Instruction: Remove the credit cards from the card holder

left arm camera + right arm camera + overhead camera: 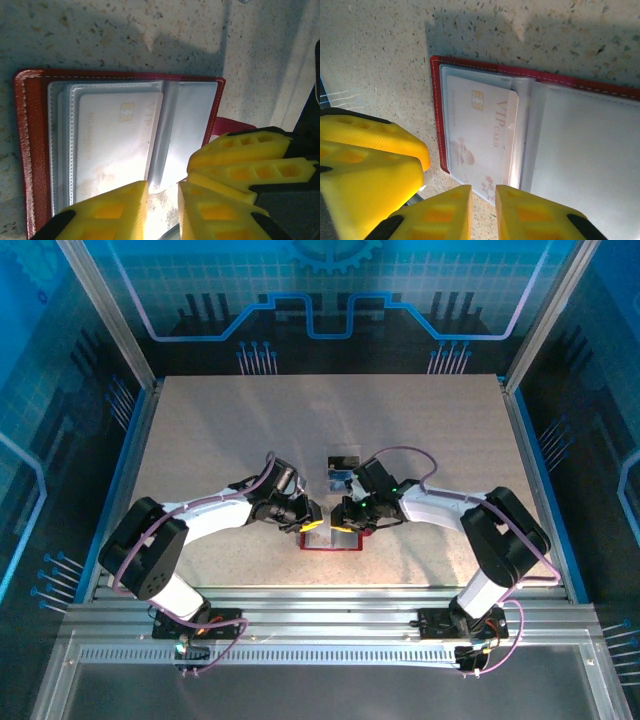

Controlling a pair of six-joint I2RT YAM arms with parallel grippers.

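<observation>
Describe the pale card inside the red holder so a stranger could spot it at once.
On the speckled table, near its front edge, lies an open red card holder. Tucked against its stitched red edge sits a pale pinkish card. Its gold chip and the words VIP CARD set it apart from the blank clear pocket beside it.

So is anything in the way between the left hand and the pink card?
Yes. The pale pink card sits inside a clear pocket of the open red card holder, so plastic covers its face. The left hand is close by the pocket's edge.
</observation>
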